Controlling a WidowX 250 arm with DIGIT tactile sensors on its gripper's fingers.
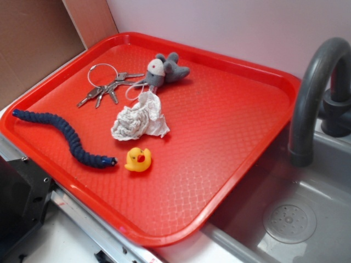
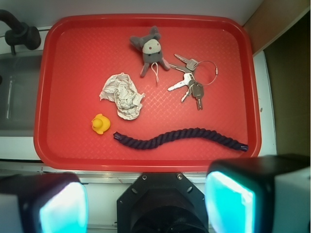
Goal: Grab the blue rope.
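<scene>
The blue rope (image 1: 66, 136) (image 2: 180, 137) lies wavy on the red tray (image 1: 230, 126) (image 2: 77, 58), along the tray's near left side in the exterior view. Its bound tip ends just beside a yellow rubber duck (image 1: 138, 159) (image 2: 100, 124). In the wrist view my gripper (image 2: 146, 204) hovers high above the tray's edge, its jaws wide apart with nothing between them; the cyan pads (image 2: 228, 201) frame the bottom of the picture. The rope is well ahead of the fingers, untouched. The gripper itself does not show in the exterior view.
On the tray also lie a crumpled white paper (image 1: 141, 121) (image 2: 122, 95), a bunch of keys (image 1: 107, 85) (image 2: 192, 80) and a grey plush mouse (image 1: 164, 70) (image 2: 150, 48). A grey sink (image 1: 296, 219) with a dark faucet (image 1: 315, 93) adjoins the tray. A brown wall panel (image 1: 38, 44) stands behind.
</scene>
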